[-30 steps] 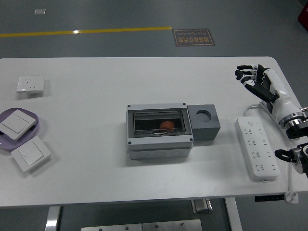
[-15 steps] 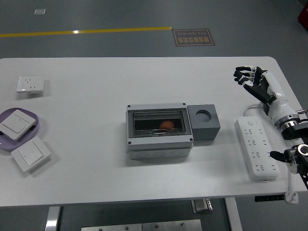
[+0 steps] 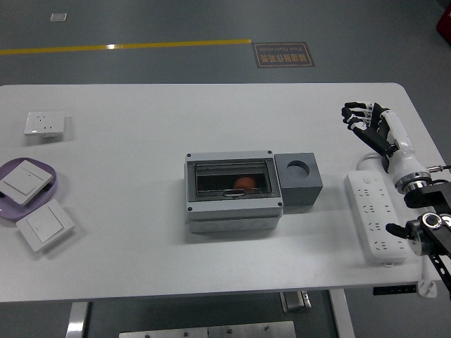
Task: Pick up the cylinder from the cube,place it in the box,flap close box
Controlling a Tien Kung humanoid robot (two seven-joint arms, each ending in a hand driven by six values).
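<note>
Here, grey box with lid closed mid-desk, orange cylinder inside, empty cube touching its right side, right hand half-closed, holding nothing.

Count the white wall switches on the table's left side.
2: one switch lies on the purple plate, the other switch lies on the table just in front. The socket plate behind isn't counted.

Cube touching box's right side, apparently.
</note>
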